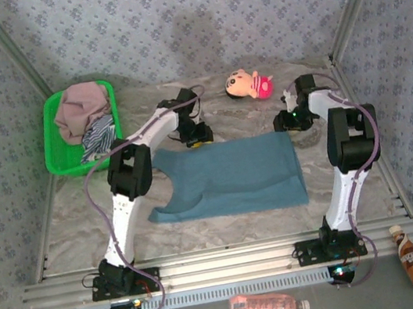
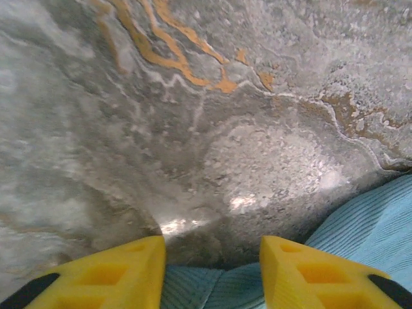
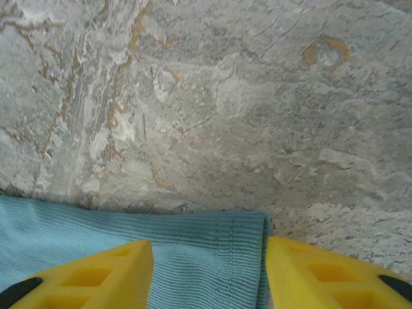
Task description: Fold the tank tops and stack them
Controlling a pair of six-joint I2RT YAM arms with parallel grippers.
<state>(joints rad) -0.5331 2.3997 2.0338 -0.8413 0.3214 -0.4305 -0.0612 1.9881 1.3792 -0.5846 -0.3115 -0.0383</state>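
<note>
L claw [image 2: 211, 243] & R claw [image 3: 209, 243] open astride far edge & far corner of teal tank top [image 1: 234, 175]; pinch hem deep, lift evenly.

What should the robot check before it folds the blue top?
1. Blue tank top lies flat on the table: ok.
2. Left end effector straddles its far edge: ok.
3. Right end effector straddles its far corner: ok.
4. Cloth pinched: not ok, both sets of jaws stand apart.
5. Plush doll lies clear of the top: ok.
</note>
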